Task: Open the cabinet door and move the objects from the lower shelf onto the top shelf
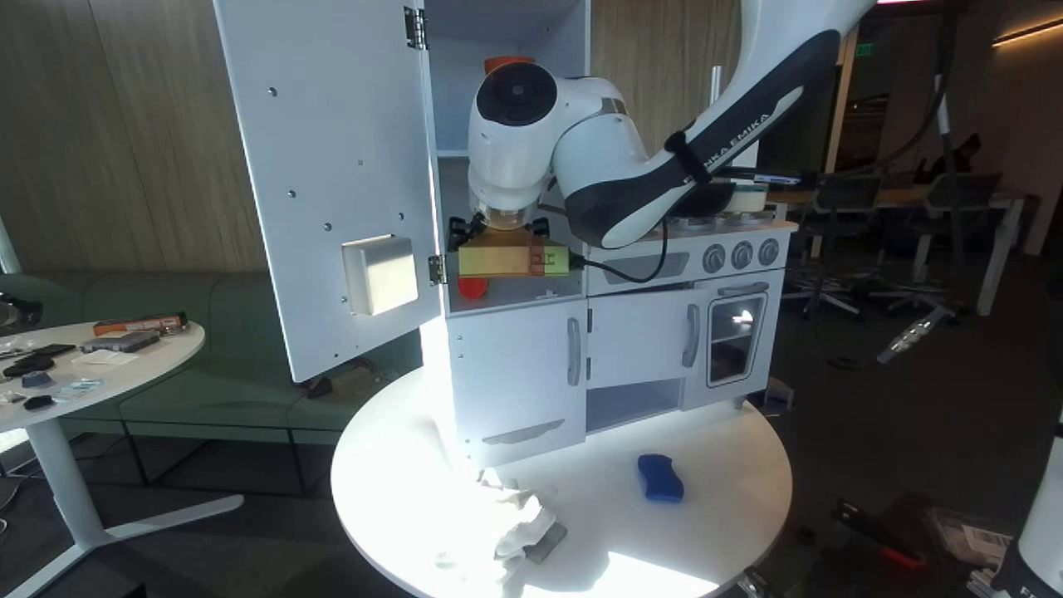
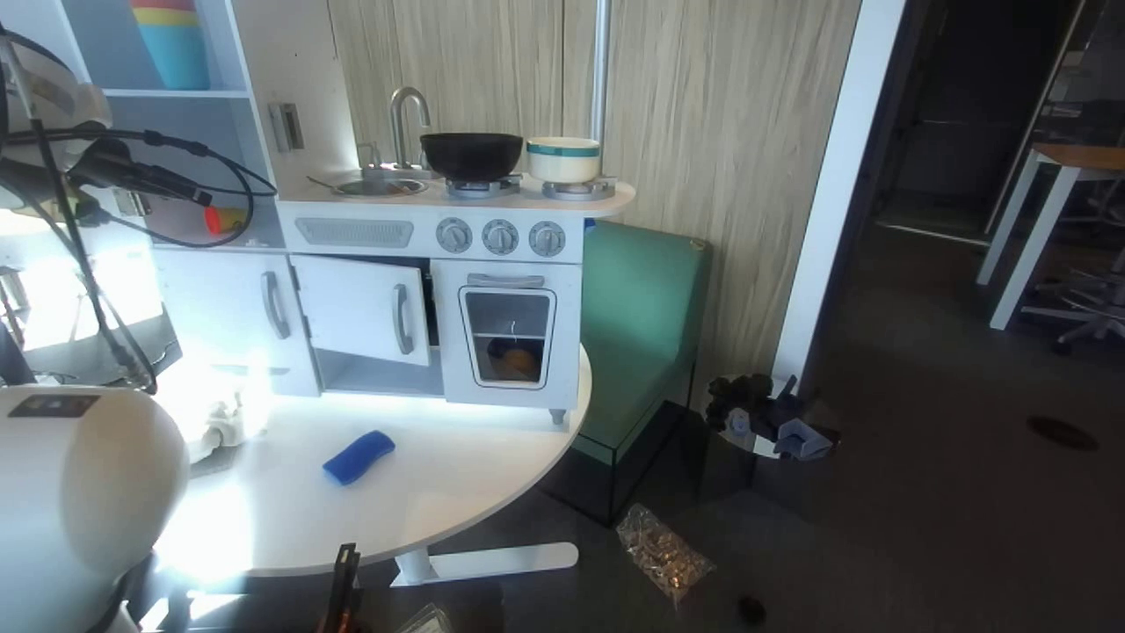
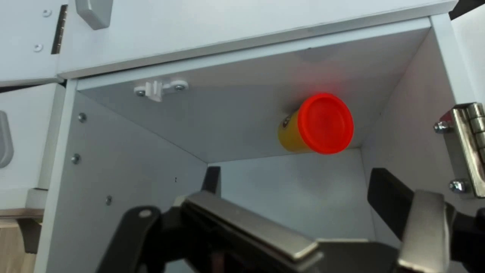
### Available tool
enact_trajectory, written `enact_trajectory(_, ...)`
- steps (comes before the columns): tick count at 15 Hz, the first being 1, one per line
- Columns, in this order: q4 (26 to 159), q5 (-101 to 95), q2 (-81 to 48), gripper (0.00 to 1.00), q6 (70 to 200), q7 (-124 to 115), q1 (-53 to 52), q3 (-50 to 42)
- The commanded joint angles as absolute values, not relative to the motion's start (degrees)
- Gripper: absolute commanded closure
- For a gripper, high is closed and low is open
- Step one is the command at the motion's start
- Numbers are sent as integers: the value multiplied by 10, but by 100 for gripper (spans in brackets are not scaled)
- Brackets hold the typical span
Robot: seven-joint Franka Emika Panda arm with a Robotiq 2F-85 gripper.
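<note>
In an exterior view the cabinet door stands wide open on its hinges. A yellow jar with a red lid lies on its side on the lower shelf, lid facing outward; the wrist picture is upside down, so the shelf floor appears at its top. My gripper is open at the compartment's mouth, higher than the jar, with nothing between its fingers. The jar's lid shows beneath the wrist. On the top shelf stand stacked cups in red, yellow and blue.
Side walls and a metal hinge border the opening closely; a white catch sits on its floor. A cable loops before the cabinet. The tabletop carries a blue sponge-like item and a white cloth.
</note>
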State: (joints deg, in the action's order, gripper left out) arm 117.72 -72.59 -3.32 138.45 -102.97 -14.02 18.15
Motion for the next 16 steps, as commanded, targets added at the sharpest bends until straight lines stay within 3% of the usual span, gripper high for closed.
enact_trajectory(1,1125,-735,-78,0,1387,-1020,-146,163)
enact_trajectory(16,1046,-704,-169,0,1467,-1011,-145,127)
